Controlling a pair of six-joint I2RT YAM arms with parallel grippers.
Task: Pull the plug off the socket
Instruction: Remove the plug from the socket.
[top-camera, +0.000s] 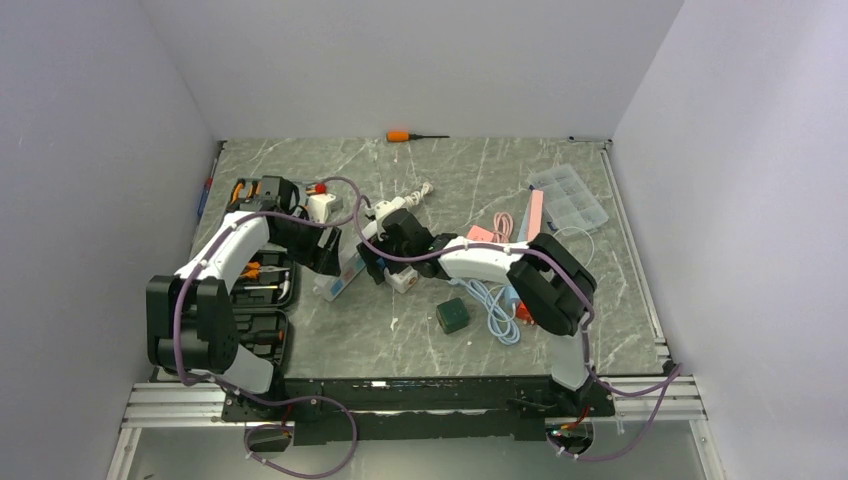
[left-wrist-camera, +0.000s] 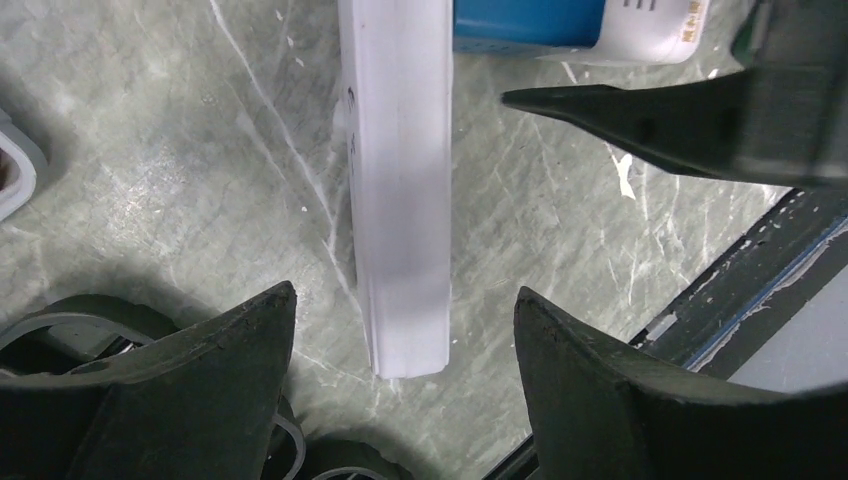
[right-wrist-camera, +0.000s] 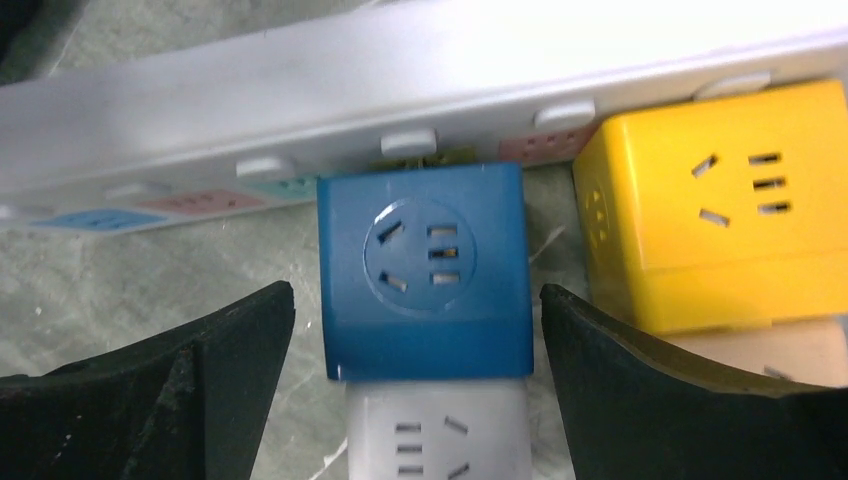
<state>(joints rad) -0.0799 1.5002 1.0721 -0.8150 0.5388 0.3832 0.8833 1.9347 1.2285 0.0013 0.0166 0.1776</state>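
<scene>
Lining up the grab now: your right gripper (right-wrist-camera: 415, 300) stands wide, one finger on each side of the blue plug (right-wrist-camera: 425, 270), with no squeeze on it yet. That plug sits pushed into the white power strip (right-wrist-camera: 400, 90) just beyond the fingertips, and a yellow plug (right-wrist-camera: 720, 230) sits right beside it, just outside one finger. Your left gripper (left-wrist-camera: 405, 300) is wide too, straddling the end of the strip without pinching it. Next, I'd judge, you clamp the strip with the left, close the right on the blue plug's sides, then pull straight back, clear of the yellow one.
</scene>
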